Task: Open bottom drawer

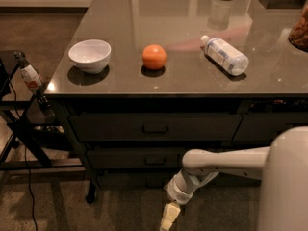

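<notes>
The bottom drawer (126, 180) is a shallow dark front, the lowest of the three-drawer stack under the counter, and it looks closed. I cannot make out its handle; my wrist covers part of the front. Above it are the middle drawer (130, 158) and the top drawer (120, 127), each with a small centre pull. My gripper (167, 217) points down toward the floor, just below and slightly right of the bottom drawer's middle, in front of the stack. My white arm (226, 160) reaches in from the right.
On the counter (192, 78) stand a white bowl (89, 55), an orange (154, 57) and a lying plastic bottle (224, 55). A black frame with a cable (23, 148) stands at the left. A neighbouring drawer stack (269, 126) is at the right.
</notes>
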### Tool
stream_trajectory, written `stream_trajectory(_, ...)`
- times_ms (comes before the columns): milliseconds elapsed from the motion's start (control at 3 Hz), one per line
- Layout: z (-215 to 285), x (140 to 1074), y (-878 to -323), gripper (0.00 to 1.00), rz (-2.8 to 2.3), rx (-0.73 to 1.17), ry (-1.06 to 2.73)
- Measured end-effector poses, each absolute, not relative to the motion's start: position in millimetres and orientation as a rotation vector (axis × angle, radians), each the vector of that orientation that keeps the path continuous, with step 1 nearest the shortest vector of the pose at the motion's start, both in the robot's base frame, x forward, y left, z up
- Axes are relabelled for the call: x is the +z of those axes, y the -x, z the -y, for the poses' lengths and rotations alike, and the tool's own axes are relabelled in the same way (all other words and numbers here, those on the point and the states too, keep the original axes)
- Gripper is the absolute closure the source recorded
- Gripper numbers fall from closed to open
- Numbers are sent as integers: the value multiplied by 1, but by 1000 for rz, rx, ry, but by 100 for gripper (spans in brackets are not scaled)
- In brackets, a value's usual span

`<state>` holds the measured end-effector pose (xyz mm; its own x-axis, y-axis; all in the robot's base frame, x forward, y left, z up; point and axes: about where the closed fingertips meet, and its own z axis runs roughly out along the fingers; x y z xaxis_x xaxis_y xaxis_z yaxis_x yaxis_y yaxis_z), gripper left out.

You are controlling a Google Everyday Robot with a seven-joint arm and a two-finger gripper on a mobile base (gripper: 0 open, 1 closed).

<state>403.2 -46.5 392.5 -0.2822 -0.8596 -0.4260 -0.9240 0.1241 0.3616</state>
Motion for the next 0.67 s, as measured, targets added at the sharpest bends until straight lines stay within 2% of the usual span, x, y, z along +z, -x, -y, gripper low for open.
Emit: stream_trajectory(667, 70, 347, -435, 0, -2380, 746, 1762)
